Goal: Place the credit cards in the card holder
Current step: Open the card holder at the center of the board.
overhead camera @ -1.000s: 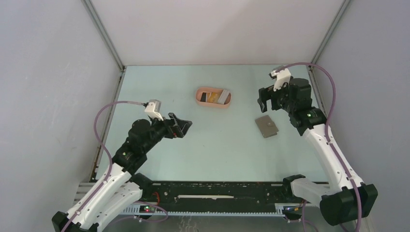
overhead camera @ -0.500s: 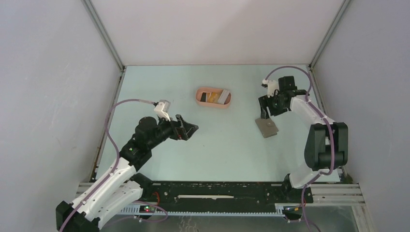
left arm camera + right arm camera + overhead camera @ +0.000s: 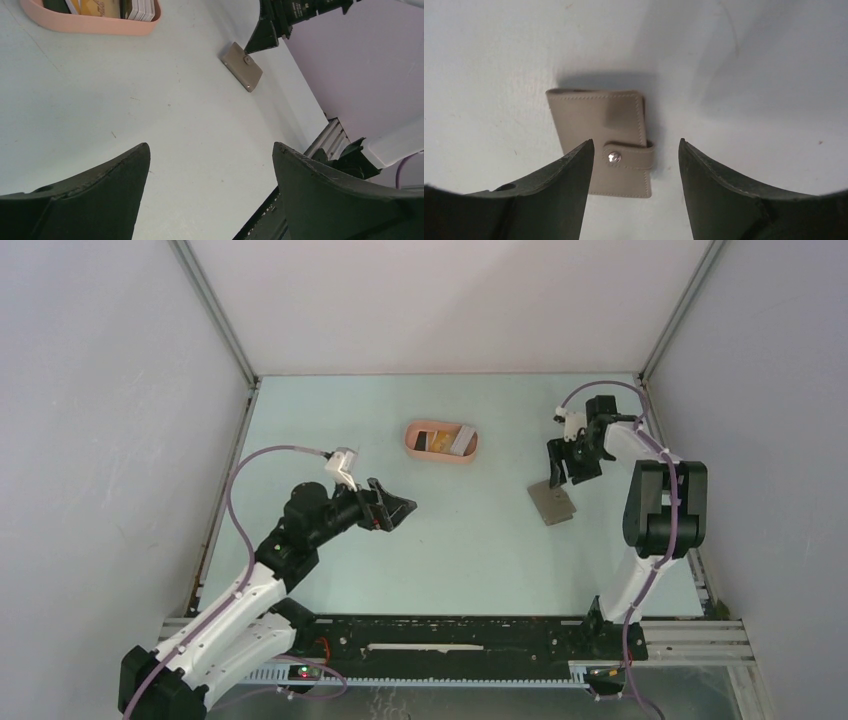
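Observation:
The card holder (image 3: 552,504) is a flat grey-beige wallet with its snap strap closed, lying on the table at right centre. My right gripper (image 3: 562,476) hangs just over its far edge, pointing down. In the right wrist view the holder (image 3: 599,122) lies under the open right gripper (image 3: 634,146), with its snap (image 3: 613,157) and strap between the two fingers and nothing gripped. The credit cards (image 3: 445,440) stand in a pink tray (image 3: 440,457) at the table's middle back. My left gripper (image 3: 396,510) hovers open and empty left of centre, and its view shows the cards (image 3: 140,7) and holder (image 3: 241,66).
The pink tray (image 3: 90,26) sits between the two arms, nearer the back. Grey walls close the table on the left, back and right. The black rail with the arm bases (image 3: 450,635) runs along the near edge.
My right arm folded in and brought its gripper down to the card holder, its jaws narrowing somewhat. The left gripper crept a little to the right.

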`<state>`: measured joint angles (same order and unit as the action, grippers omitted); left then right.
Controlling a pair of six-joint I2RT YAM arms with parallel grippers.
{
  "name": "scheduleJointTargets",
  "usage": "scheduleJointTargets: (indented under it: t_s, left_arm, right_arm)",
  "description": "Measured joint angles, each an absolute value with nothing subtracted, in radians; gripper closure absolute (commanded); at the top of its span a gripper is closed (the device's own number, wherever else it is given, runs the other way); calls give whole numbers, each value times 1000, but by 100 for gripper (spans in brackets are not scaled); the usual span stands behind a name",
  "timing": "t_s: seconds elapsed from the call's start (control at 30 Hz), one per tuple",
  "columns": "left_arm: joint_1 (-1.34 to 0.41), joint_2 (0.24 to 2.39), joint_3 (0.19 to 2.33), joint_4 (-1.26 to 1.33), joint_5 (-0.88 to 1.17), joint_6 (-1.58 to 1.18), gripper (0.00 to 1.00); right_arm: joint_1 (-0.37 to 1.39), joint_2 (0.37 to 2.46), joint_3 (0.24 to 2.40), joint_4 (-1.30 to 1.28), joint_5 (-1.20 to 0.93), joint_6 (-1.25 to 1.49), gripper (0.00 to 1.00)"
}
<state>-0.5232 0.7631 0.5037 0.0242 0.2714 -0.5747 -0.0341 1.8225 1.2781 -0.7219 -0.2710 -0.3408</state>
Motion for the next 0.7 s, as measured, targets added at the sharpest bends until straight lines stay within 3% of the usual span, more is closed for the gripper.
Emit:
scheduleJointTargets:
  t_s: [0.17, 0.27, 0.47, 0.6, 0.7]
  left_arm:
    - [-523, 764, 503, 51, 299, -590, 4]
    - [-524, 764, 480, 104, 324, -612, 5]
    - [-548, 794, 422, 197, 352, -667, 8]
    - [-596, 844, 399, 274, 351, -712, 14]
    - [-632, 888, 384, 330, 340, -745, 18]
  right_arm:
    - [-58, 1913, 1362, -743, -333, -314, 28]
    - [-57, 1957, 1401, -769, -377, -305, 34]
    - [-57, 2017, 1435, -812, -453, -296, 51]
    - [-55, 2022, 1435, -837, -478, -289, 67]
    - [-49, 2022, 1434, -849, -490, -285, 85]
